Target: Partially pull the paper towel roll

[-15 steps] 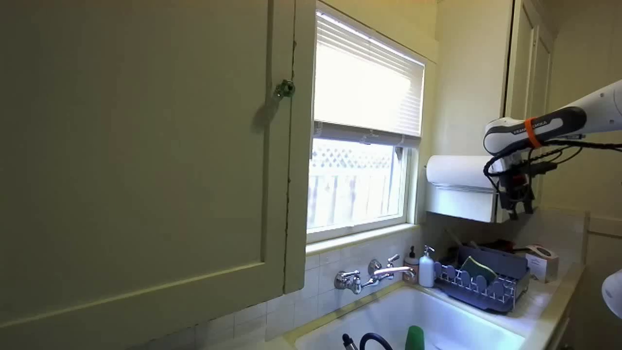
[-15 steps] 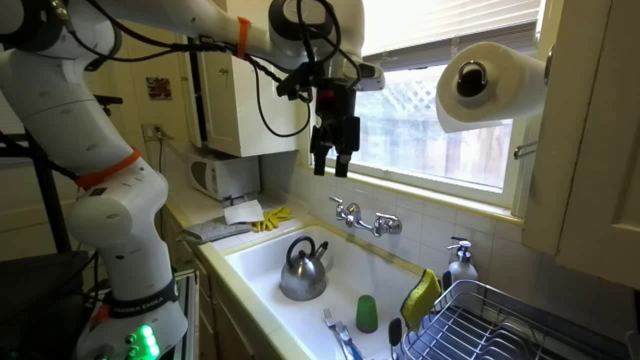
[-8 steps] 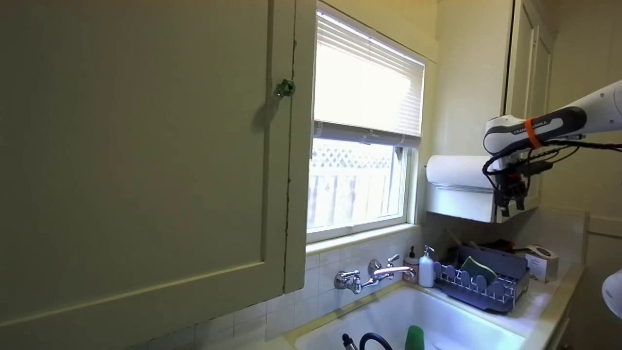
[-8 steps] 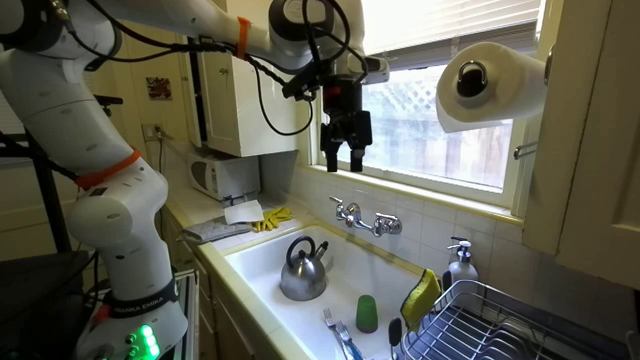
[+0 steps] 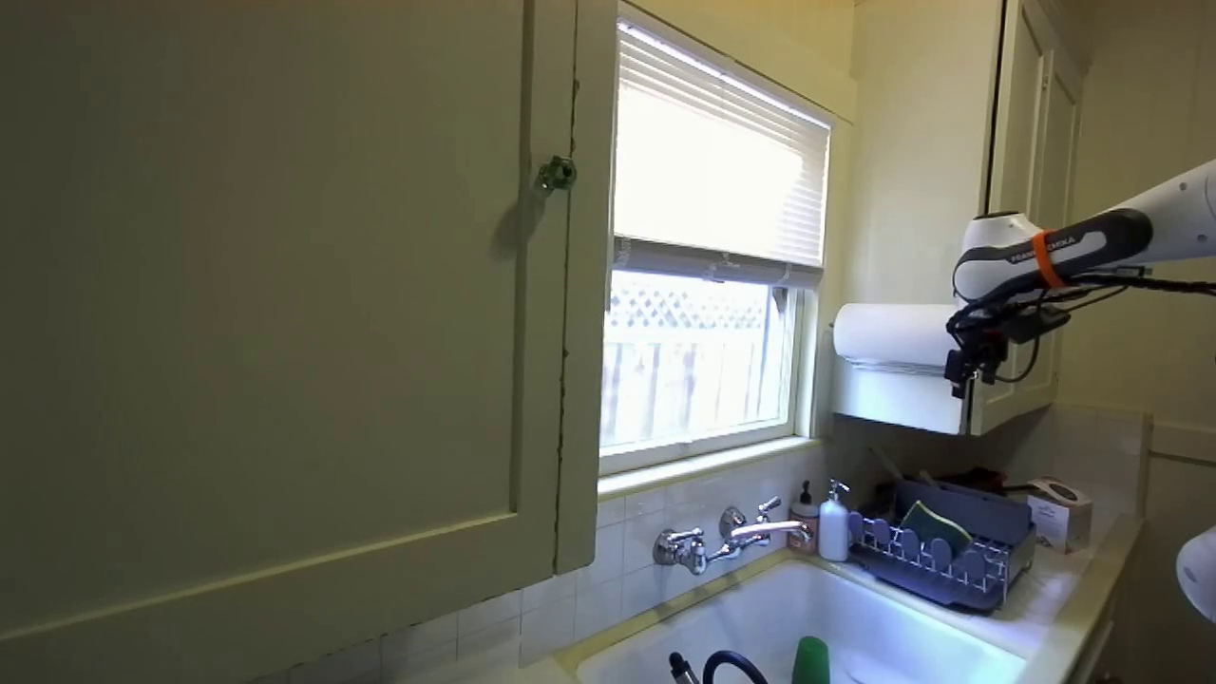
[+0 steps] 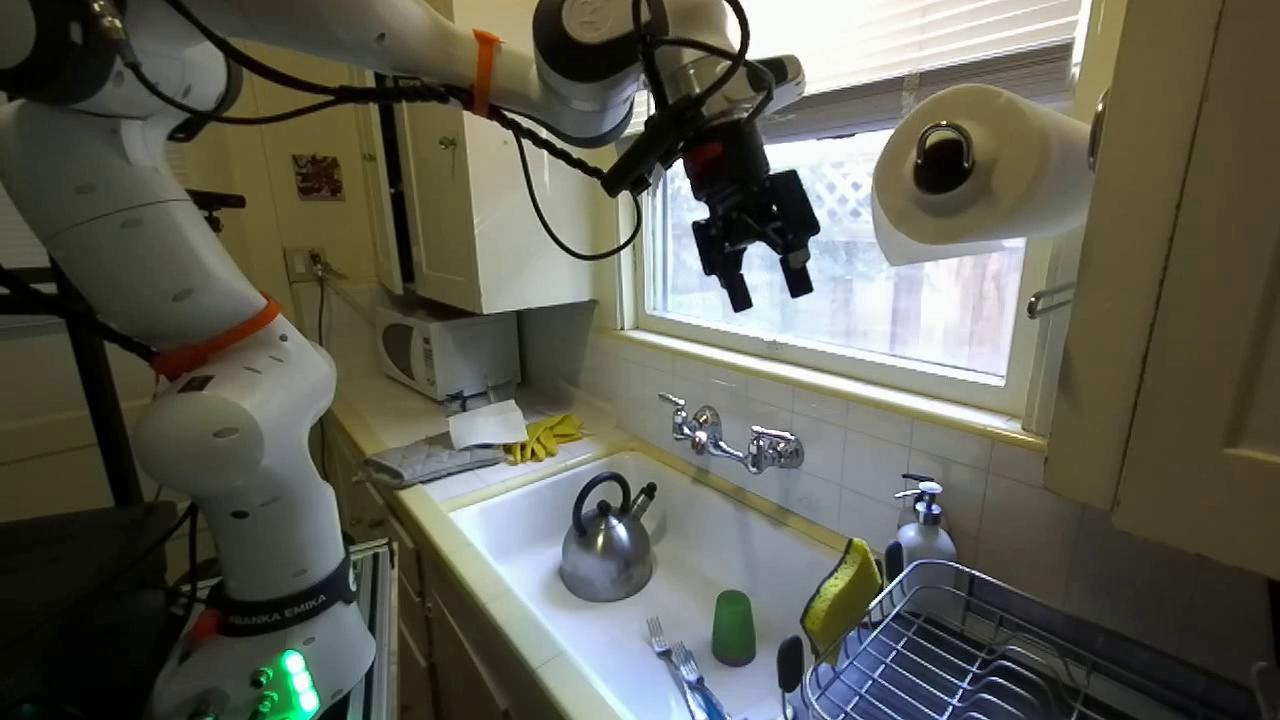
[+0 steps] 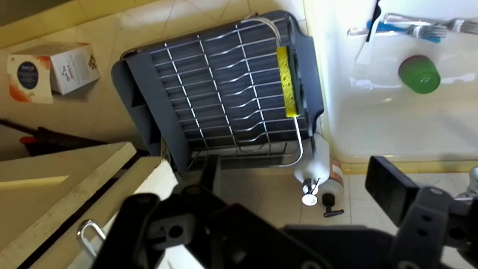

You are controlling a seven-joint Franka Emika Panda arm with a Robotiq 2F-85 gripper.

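Observation:
The white paper towel roll (image 6: 1010, 165) hangs on a wire holder on the side of a cupboard, right of the window. A short loose sheet edge hangs beneath it. The roll (image 5: 898, 332) also shows in an exterior view, its right end behind my gripper (image 5: 967, 380). My gripper (image 6: 768, 288) is open and tilted, left of the roll and a little lower, apart from it, with nothing between its fingers. In the wrist view the open fingers (image 7: 298, 179) stand wide apart. A white patch at the bottom there is mostly hidden; I cannot tell if it is the roll.
Below are a dish rack (image 7: 224, 86) with a sponge (image 7: 286, 82), soap bottles (image 7: 315, 160) and the sink (image 6: 680, 510) with a kettle (image 6: 606, 560), green cup (image 6: 734, 628) and forks (image 6: 680, 660). The cupboard (image 6: 1130, 300) and a metal handle (image 7: 89, 235) are close.
My gripper has moved toward the roll and upward, and has tilted from pointing straight down to a slant. It stays open. The roll has not moved.

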